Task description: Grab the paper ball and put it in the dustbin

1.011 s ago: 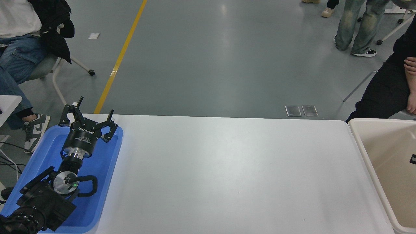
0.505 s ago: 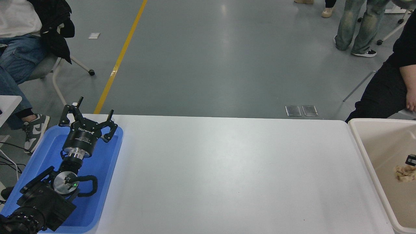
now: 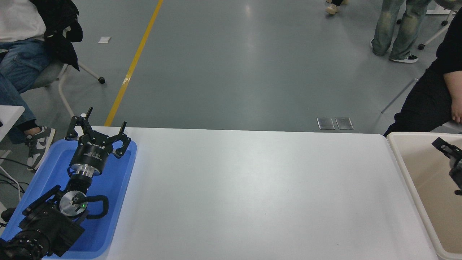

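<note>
The beige dustbin stands at the table's right end, cut off by the picture's edge. Part of my right gripper comes in from the right edge and hangs over the inside of the dustbin. Only a piece of it shows. The paper ball is not in view: neither on the table nor in the visible part of the dustbin. My left gripper is parked, open and empty, over the blue tray at the lower left.
The white table runs between the tray and the dustbin. A person in black sits at the far right. Another person sits at the far left. Legs of people stand at the top right.
Half a second ago the paper ball showed inside the dustbin at the right edge; now it is gone from view. My right gripper has come further into the picture over the bin.
</note>
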Available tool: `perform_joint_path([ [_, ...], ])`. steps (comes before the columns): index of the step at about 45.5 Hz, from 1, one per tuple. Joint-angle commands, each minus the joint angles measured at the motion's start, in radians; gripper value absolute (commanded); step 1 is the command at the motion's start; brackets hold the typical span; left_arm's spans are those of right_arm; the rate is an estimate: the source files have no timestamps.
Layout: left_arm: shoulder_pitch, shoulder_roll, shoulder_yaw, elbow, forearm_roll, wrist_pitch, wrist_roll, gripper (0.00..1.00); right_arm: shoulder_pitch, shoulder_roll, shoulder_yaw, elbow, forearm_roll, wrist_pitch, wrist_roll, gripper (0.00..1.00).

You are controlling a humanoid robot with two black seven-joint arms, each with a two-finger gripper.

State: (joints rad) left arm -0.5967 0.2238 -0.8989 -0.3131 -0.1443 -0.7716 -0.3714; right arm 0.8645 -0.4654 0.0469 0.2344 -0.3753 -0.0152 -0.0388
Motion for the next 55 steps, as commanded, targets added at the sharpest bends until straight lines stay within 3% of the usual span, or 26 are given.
perform_joint_path([
  [1,0.000,0.000,0.000,0.000,0.000,0.000,0.000,1.00,0.030,0.004,0.453,0.209,0.001,0.001,0.102,1.00],
  [12,0.000,0.000,0.000,0.000,0.000,0.000,0.000,1.00,-0.149,0.065,0.930,0.526,-0.005,0.014,0.348,1.00],
  [15,0.000,0.000,0.000,0.000,0.000,0.000,0.000,1.00,-0.200,0.088,1.004,0.586,-0.007,0.027,0.398,1.00],
  [21,0.000,0.000,0.000,0.000,0.000,0.000,0.000,1.00,-0.278,0.123,1.059,0.615,-0.013,0.043,0.482,1.00],
  [28,0.000,0.000,0.000,0.000,0.000,0.000,-0.001,1.00,-0.354,0.139,1.062,0.614,-0.014,0.044,0.641,1.00],
  [30,0.000,0.000,0.000,0.000,0.000,0.000,-0.001,1.00,-0.366,0.146,1.064,0.612,-0.016,0.044,0.665,1.00],
  [55,0.000,0.000,0.000,0.000,0.000,0.000,0.000,1.00,-0.423,0.182,1.030,0.542,-0.014,0.046,0.662,1.00],
])
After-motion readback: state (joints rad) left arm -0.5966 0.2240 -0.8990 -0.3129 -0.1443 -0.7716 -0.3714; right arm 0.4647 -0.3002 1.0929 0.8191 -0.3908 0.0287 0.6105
